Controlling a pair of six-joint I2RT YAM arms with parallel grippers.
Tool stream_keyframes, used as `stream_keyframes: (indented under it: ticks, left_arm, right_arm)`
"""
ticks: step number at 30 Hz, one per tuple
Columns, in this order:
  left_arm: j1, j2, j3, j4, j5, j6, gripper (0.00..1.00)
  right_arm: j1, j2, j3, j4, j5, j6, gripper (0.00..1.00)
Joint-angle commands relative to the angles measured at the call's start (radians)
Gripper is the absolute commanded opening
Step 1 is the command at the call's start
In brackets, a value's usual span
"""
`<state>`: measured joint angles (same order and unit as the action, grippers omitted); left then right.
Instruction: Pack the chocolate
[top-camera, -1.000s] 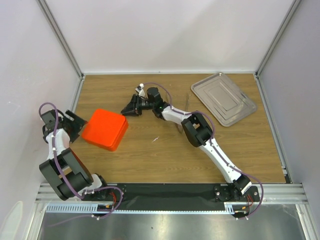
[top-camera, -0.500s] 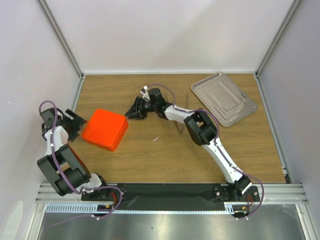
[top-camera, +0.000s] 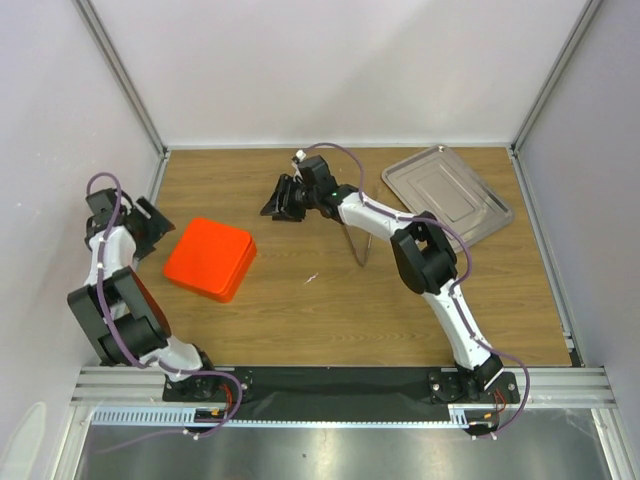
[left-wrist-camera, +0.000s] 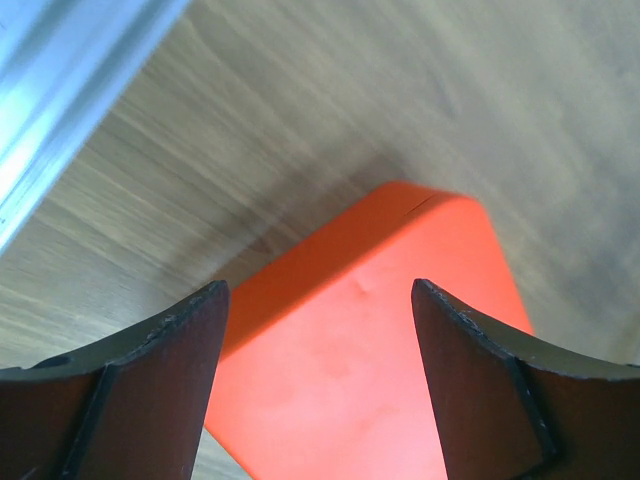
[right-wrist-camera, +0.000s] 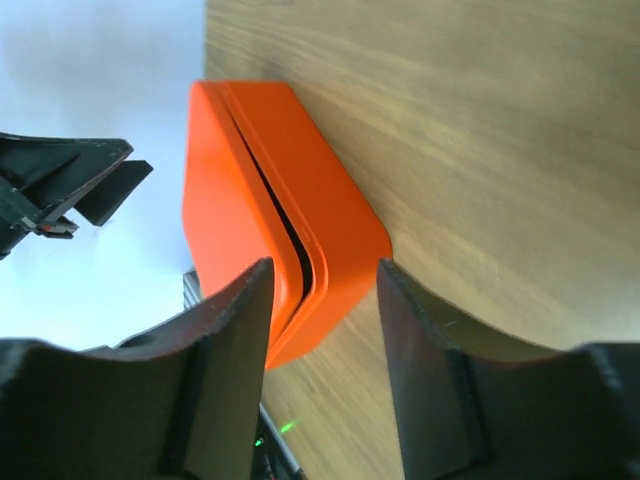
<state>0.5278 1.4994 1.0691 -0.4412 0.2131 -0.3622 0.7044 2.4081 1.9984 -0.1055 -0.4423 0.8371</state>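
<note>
Chocolate is hidden from every view. The closed orange box (top-camera: 210, 258) lies on the worktop (top-camera: 300, 310) just ahead of the left pincer (left-wrist-camera: 318, 288), which is spread wide and empty. The right pincer (right-wrist-camera: 322, 265) is half spread and holds nothing.

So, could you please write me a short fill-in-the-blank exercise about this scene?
The closed box is ___ in colour.
In the top view, the metal tray lies to the box's ___.
The left gripper and right gripper both have ___ jaws.
Missing: orange, right, open.
</note>
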Motion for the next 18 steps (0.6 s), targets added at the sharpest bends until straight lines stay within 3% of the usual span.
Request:
stream_keyframes:
  ticks: [1, 8, 18]
  left_arm:
    - [-0.032, 0.044, 0.051, -0.03, -0.03, 0.066, 0.8]
    - [-0.106, 0.142, 0.104, -0.06, -0.038, 0.127, 0.8]
    - [-0.155, 0.145, 0.089, -0.014, 0.011, 0.12, 0.77]
  right_arm:
    - [0.036, -0.082, -0.041, -0.121, 0.14, 0.04, 0.52]
    - [0.063, -0.142, -0.167, -0.048, 0.178, 0.184, 0.63]
    - [0.089, -0.228, -0.302, 0.095, 0.231, 0.258, 0.62]
